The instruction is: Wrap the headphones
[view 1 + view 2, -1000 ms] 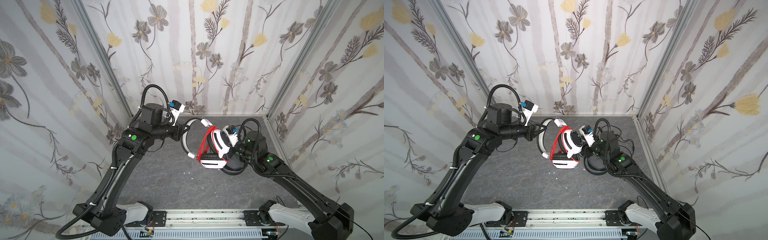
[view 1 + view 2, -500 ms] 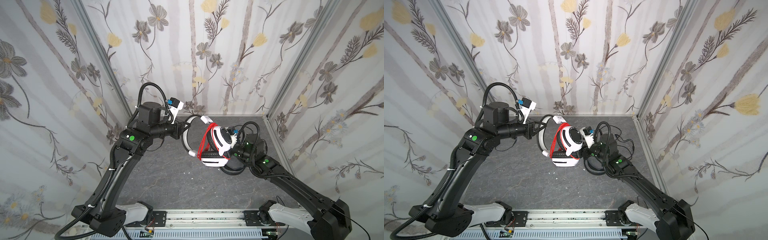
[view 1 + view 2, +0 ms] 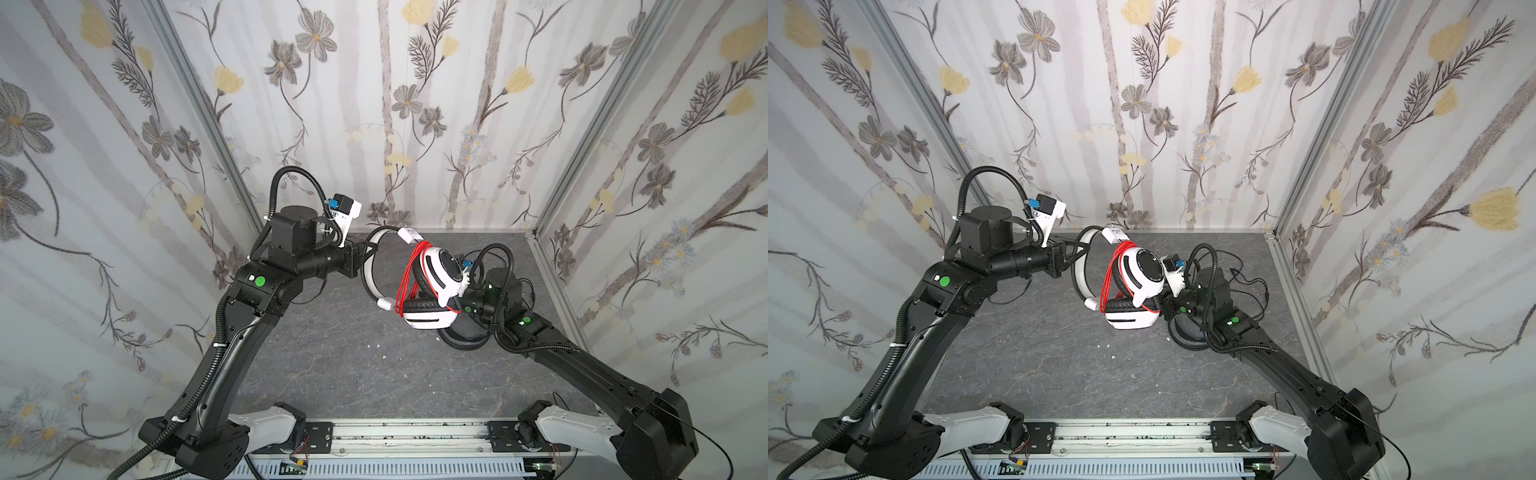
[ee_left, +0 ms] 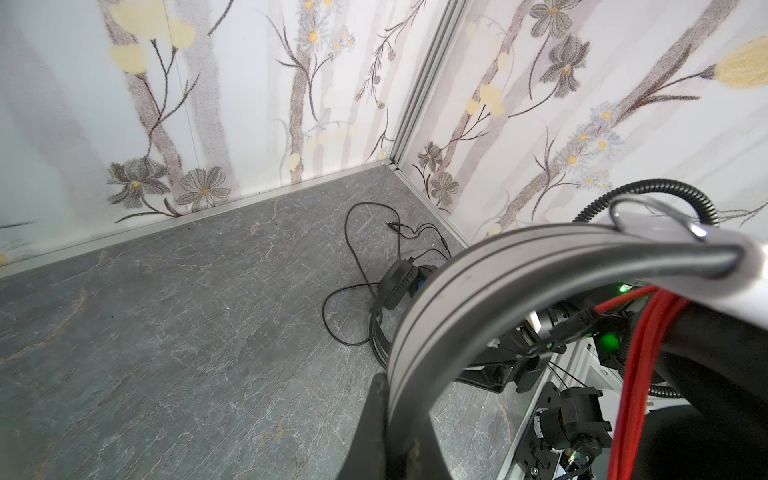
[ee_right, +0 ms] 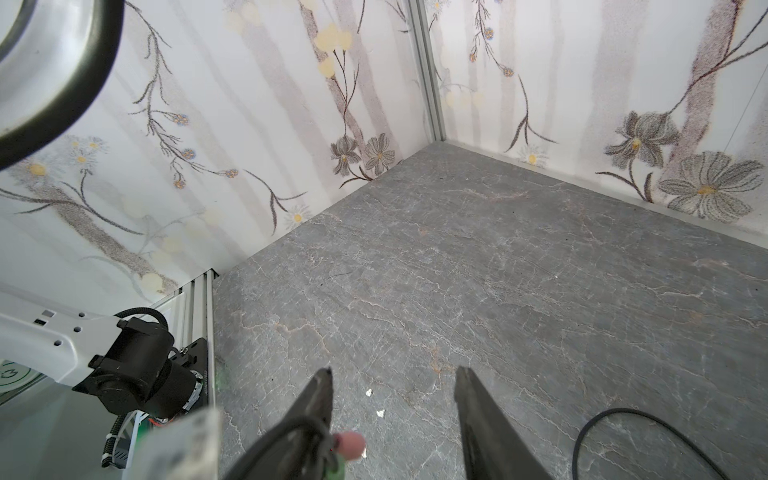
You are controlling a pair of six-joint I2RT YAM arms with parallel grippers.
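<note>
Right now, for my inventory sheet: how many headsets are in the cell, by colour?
White headset: 1
Black headset: 1
Total: 2

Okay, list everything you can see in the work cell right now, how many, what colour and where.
white headphones: one, white with black pads, held up mid-table
red cord: one, red, looped around the white headphones
black headphones: one, black with blue, on the table, right side
black cord: one, black, loose near the back right corner
scraps: few, white, mid-table
table: one, grey
left gripper: black, shut on the white headband
right gripper: black, open
</note>
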